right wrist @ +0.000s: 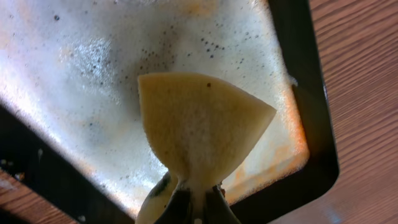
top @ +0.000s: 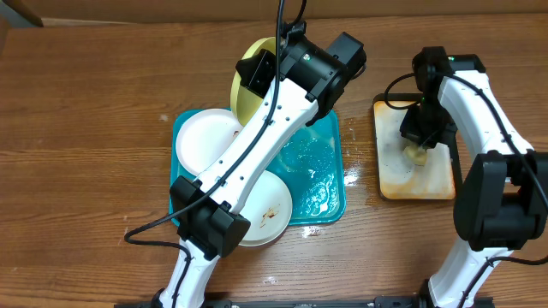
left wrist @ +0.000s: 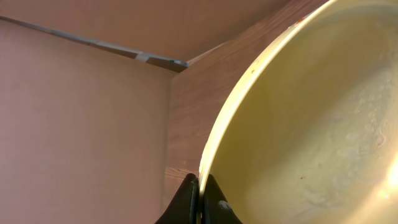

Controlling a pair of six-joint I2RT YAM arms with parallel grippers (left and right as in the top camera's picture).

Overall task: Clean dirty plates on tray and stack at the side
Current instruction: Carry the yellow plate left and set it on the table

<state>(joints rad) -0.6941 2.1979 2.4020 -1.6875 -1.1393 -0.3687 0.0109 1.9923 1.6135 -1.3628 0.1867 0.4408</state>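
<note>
**2 trays side by side, 3 plates at the left one**

A tray [top: 330, 184] is set near the middle of the table [top: 86, 128], and a smaller tray [top: 390, 180] is placed to its right, apart from it.

The rear-left plate [top: 201, 141] is laid flat in the tray's rear-left part. The front plate [top: 270, 218] is laid at the tray's front edge and partly overhangs the rim.

The third plate [top: 248, 85] is held tilted behind the tray's rear edge. Its rim is pinched by the left gripper [left wrist: 200, 182].

A sponge [right wrist: 199, 124] is pinched by the right gripper [right wrist: 193, 199] over the inside of the smaller tray. Whether the sponge touches it cannot be told.
</note>
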